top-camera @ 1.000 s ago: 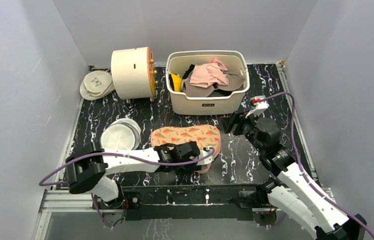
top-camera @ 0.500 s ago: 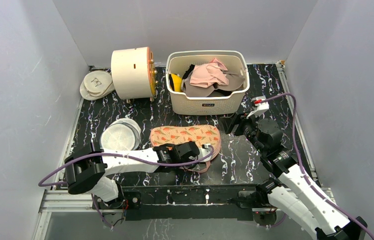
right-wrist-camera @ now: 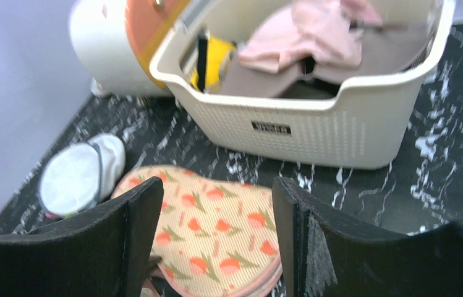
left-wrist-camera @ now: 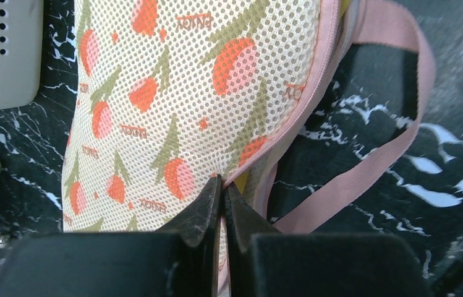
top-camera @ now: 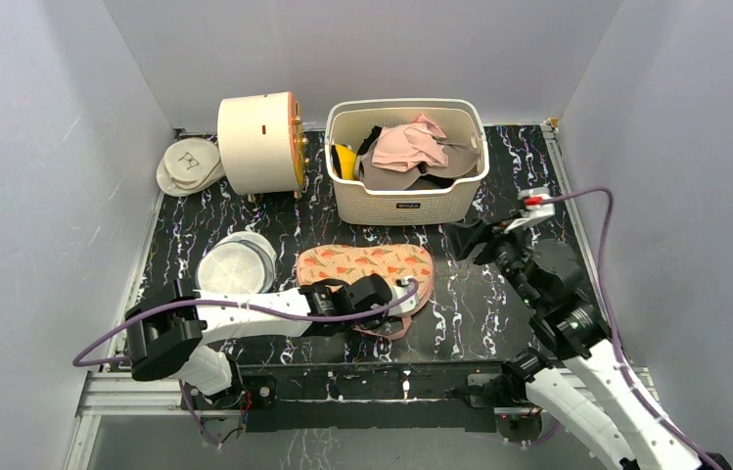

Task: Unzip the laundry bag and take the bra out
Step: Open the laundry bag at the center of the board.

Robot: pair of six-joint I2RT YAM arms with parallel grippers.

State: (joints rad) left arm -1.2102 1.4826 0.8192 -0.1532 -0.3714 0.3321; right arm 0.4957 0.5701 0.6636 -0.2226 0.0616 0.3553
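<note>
— Left gripper [left-wrist-camera: 221, 185] has snapped closed since the earlier frames; its jaws stood apart a moment ago, and now the tips meet on the pink zip trim at the lower edge of the laundry bag [left-wrist-camera: 173, 93]

— Does it have the zip pull?

— Cannot tell. In the wrist view a sliver of pink runs down between the closed tips, so it is pinching the bag's edge, but the slider itself is hidden

— Where is the bag?

— Flat on the black marbled table [top-camera: 499, 304], centre of the overhead frame, just below the cream laundry basket [top-camera: 411, 208]. Its pink strap [left-wrist-camera: 402, 124] loops out to the right

— And the other arm?

— Right gripper [top-camera: 473, 238] has drifted right and away from the bag. Its jaws are spread and hold nothing, and it hangs apart from the bag's right end

— What does that mean for the task?

— I judge the grasp for opening the lid is just made, and lifting it back comes next. Nothing pins the bag, so it may slide with the tug. The bag looks unzipped, with no bra in sight
</note>
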